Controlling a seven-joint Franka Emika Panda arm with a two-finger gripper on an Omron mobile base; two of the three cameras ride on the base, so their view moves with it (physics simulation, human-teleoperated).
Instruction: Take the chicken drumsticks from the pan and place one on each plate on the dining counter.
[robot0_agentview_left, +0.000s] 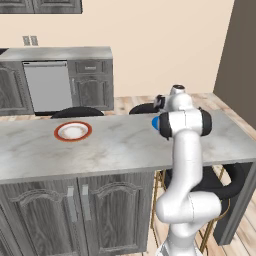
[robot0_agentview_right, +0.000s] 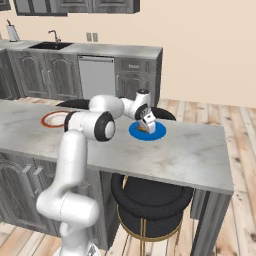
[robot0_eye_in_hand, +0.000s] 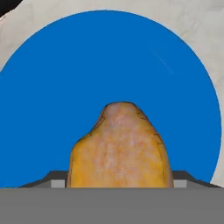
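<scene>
My gripper (robot0_agentview_right: 148, 124) reaches down over the solid blue plate (robot0_agentview_right: 150, 132) on the dining counter (robot0_agentview_right: 190, 150), near its right end. It is shut on a golden-orange chicken drumstick (robot0_eye_in_hand: 119, 148). In the hand view the drumstick sits between the two dark fingertips (robot0_eye_in_hand: 56, 181), right over the middle of the blue plate (robot0_eye_in_hand: 87, 78). Whether it touches the plate I cannot tell. The white plate with the red-orange rim (robot0_agentview_left: 73, 131) lies bare further left on the counter (robot0_agentview_left: 115, 145). In the left base view a sliver of the blue plate (robot0_agentview_left: 155, 122) peeks out beside my arm. The pan is out of view.
A black-seated stool (robot0_agentview_right: 150, 196) with gold legs stands under the counter's right end, and more stools (robot0_agentview_left: 77, 112) stand along its far side. Behind them, a back counter holds a steel dishwasher (robot0_agentview_right: 97, 75) and a sink (robot0_agentview_right: 50, 45). The counter ends at the right (robot0_agentview_right: 227, 165).
</scene>
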